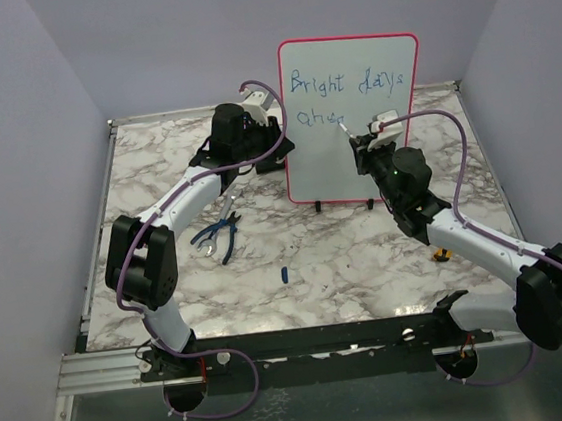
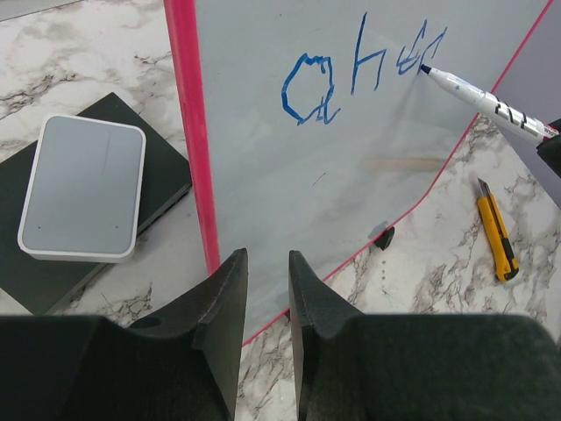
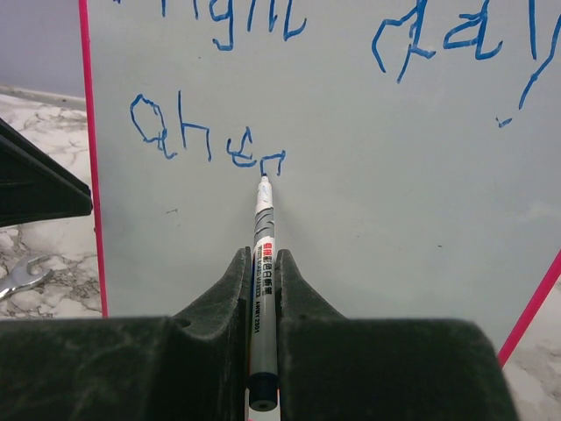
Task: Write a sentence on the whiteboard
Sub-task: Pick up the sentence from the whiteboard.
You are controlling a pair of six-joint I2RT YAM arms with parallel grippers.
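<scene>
— Where does the whiteboard (image 1: 321, 161) stand?
— Upright on its small black feet on the marble desk (image 1: 367, 262). It is toward the far edge, a little right of the middle, with its written face turned to the near edge.

— And the left end effector (image 2: 269, 256)?
— It sits at the board's left frame, about halfway up. Its fingers stand a narrow gap apart. Whether they pinch the frame cannot be told from the wrist view.

— The right one?
— The right end effector (image 3: 260, 253) faces the board's front from the right. Its fingers are pressed together on a marker (image 3: 263, 210) that points straight out at the board.

— How does the sentence (image 1: 313, 82) lie to it?
— It runs in thin blue strokes across the upper part of the board. "Bright days" is on top, with "ahe" and a further stroke below. The marker's tip touches the surface just under that last stroke, so the writing lies ahead of the fingers and above them.

— Smaller things?
— Blue-handled pliers (image 1: 218, 237) lie left of the desk's middle. A yellow utility knife (image 2: 495, 230) lies in front of the board, toward the right edge.
</scene>
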